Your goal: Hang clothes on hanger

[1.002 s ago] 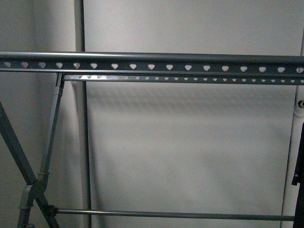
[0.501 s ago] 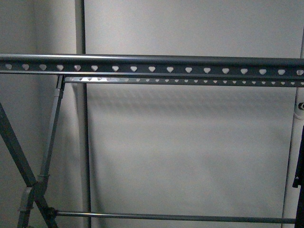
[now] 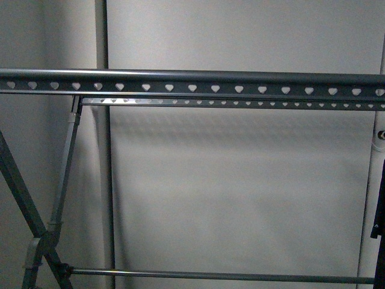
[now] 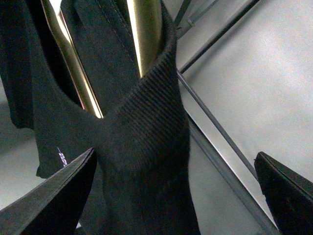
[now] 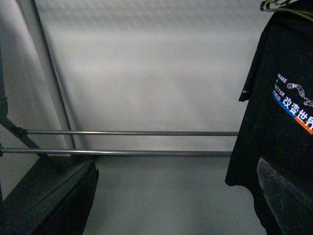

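The black T-shirt point(image 5: 283, 112) hangs at the right in the right wrist view, its white print and blue-red stripe showing. A sliver of it shows at the front view's right edge point(image 3: 379, 223). In the left wrist view its ribbed collar point(image 4: 146, 132) lies over two golden bars point(image 4: 144, 34). My left gripper point(image 4: 176, 196) is open, with the collar hanging between its fingertips point(image 4: 58, 196). My right gripper point(image 5: 176, 200) is open and empty, just left of the shirt's hem. The grey rack point(image 3: 192, 82), with heart-holed rails, spans the front view. Neither gripper shows there.
The rack's crossed legs point(image 3: 36, 229) stand at the left and a thin lower bar point(image 3: 216, 276) runs across. Two lower bars point(image 5: 127, 133) show in the right wrist view. A plain pale wall point(image 3: 240, 180) with a vertical pipe point(image 3: 105, 150) lies behind.
The front view has shifted slightly: the rails sit a little lower in the frame, and the shirt's edge at the right has dropped a little.
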Robot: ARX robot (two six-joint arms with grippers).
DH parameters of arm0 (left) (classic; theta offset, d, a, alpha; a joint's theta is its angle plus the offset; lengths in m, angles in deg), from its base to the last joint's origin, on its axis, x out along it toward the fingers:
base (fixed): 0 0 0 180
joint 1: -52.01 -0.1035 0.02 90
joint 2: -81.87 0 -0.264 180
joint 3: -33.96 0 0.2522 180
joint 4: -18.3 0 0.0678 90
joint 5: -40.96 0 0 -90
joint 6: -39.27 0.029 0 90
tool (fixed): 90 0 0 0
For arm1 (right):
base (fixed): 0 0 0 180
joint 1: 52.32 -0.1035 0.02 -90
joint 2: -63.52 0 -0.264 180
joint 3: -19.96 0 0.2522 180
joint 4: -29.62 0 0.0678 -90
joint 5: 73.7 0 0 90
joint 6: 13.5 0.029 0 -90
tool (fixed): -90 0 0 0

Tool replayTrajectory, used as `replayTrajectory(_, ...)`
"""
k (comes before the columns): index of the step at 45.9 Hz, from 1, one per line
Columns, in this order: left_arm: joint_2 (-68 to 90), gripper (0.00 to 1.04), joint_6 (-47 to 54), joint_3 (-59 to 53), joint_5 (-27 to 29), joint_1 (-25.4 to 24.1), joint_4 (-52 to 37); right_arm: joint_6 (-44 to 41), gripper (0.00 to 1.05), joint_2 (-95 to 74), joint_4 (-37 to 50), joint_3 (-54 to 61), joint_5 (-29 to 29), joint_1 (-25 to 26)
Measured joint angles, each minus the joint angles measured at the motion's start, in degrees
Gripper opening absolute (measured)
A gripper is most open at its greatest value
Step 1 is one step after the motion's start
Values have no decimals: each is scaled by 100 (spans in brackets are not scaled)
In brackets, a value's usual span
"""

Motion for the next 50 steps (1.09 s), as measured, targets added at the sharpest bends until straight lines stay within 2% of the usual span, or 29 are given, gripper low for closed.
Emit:
replayTrajectory(12,1049,98,26,866,400,68,-140,-2,97,0,0,0,0,0)
replayTrajectory(14,1119,94,57,964,450,81,-103,-2,97,0,0,0,0,0)
replayTrajectory(23,1207,61,201,1198,479,122,70,0,97,0,0,0,0,0)
replayTrajectory(26,1182,47,240,1196,413,118,74,0,97,0,0,0,0,0)
replayTrajectory(40,1154,5,317,1130,118,9,278,-2,97,0,0,0,0,0)
replayTrajectory(50,765,4,951,1097,-787,249,752,-2,97,0,0,0,0,0)
